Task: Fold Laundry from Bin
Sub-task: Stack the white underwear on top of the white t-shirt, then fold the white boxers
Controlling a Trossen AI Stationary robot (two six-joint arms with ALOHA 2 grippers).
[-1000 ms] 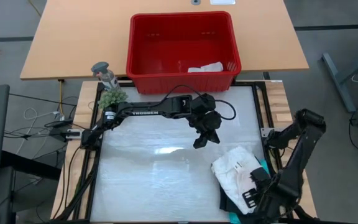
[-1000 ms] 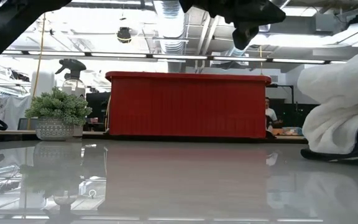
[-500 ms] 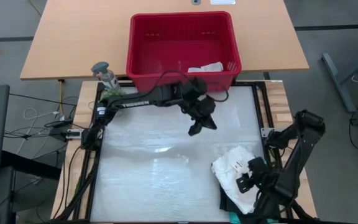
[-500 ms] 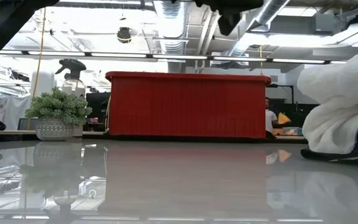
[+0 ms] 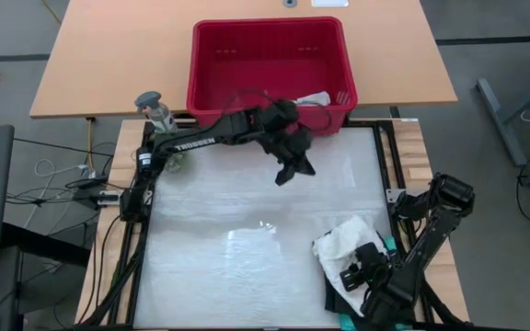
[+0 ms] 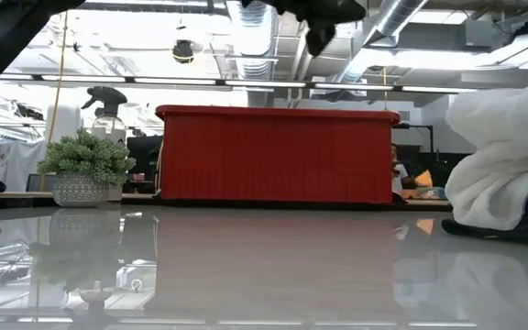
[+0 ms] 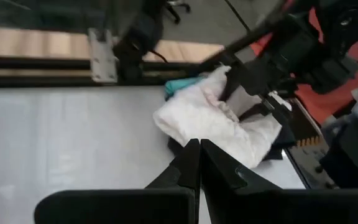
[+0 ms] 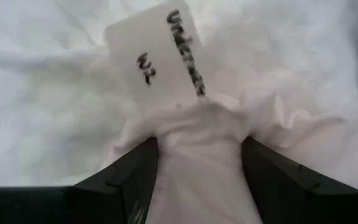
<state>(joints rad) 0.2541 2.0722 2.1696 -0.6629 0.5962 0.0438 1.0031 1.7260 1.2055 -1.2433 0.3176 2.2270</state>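
Small green potted plant and grey spray bottle near bench's far-left corner, beside slotted red plastic bin. Left end effector pinched shut, empty; right end effector part open around white lacy top.

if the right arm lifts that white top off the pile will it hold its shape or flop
Probably flop: the white top lies in soft rumpled folds, bulging between the right end effector fingers. Likely light, since thin creases show throughout. It may drag the teal garment and the black garment under it, as it rests on both.
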